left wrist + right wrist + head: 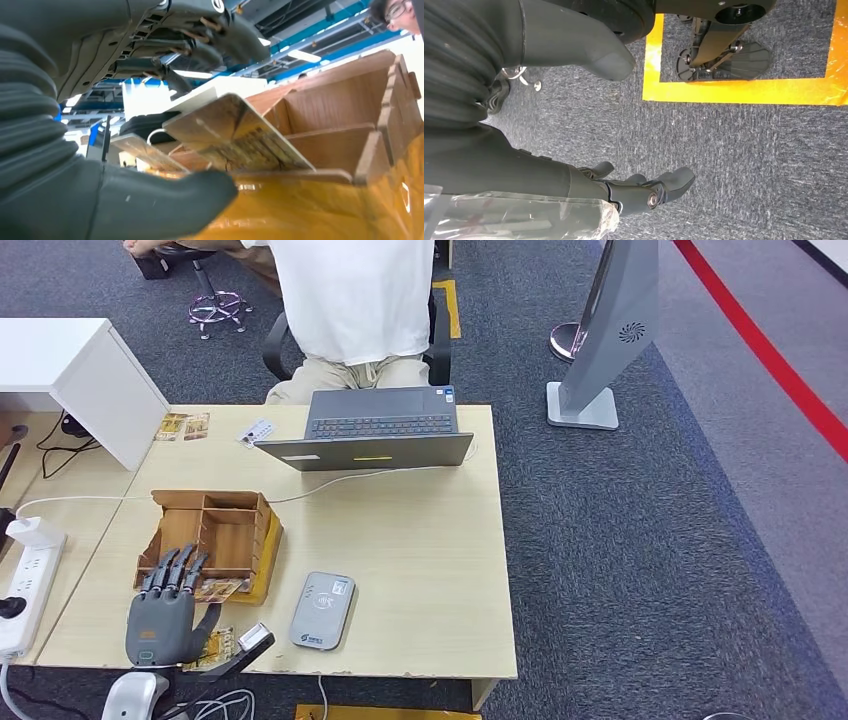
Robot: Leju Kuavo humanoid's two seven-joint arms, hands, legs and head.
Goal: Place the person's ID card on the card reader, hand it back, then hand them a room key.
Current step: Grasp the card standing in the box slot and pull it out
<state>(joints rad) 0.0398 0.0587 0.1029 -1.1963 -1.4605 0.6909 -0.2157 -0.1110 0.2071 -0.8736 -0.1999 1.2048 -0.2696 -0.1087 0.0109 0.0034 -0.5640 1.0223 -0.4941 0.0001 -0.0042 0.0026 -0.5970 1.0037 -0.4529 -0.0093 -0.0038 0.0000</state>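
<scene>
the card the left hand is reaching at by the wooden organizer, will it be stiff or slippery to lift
The card looks thin, flat and unbent, so probably stiff and light. Its glossy face suggests it may slip. It leans on the wooden organizer, which should help the left hand get under an edge.

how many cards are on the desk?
5 visible: three at the far edge left of the laptop, two by the left hand. The organizer may hide more.

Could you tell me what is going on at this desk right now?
The robot's left hand is at the wooden organiser near the desk's front edge, thumb and fingers around a patterned card, though a firm grip isn't clear. The card reader beside it lies bare. A small card rests by the laptop, where a person sits. The right hand hangs over the floor, holding nothing.
</scene>
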